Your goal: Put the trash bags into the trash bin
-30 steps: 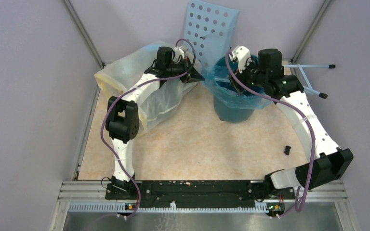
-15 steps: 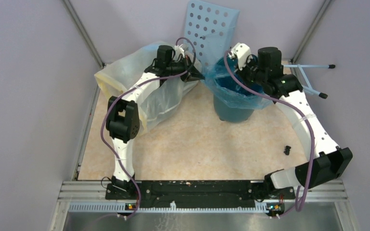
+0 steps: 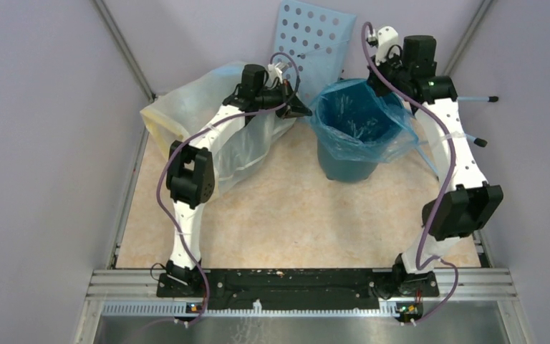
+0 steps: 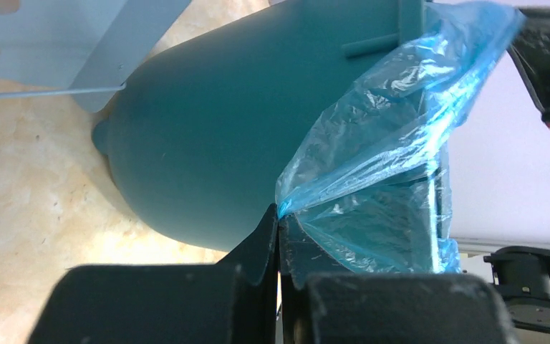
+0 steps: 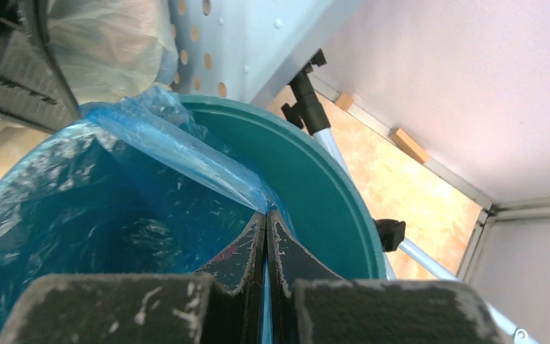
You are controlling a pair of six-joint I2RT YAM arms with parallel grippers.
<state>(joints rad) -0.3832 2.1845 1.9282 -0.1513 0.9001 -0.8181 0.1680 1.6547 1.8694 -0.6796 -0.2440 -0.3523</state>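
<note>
So, bag [image 3: 362,122]: thin, crinkly light-blue one, sitting down inside the bin [image 3: 344,168], with its edge flopped over the rim on the near and right sides.
Bin: dark teal, standing upright on the table [image 3: 286,208], toward the back, just in front of the perforated panel [image 3: 315,39].
Left claw [image 4: 278,215]: pressed together, pinching a corner of the bag just outside the bin's left wall.
Right claw [image 5: 266,213]: squeezed tight on the bag's edge, right over the far rim.
Big whitish bag [image 3: 186,107]: lying left of the bin, under the left arm.
</note>
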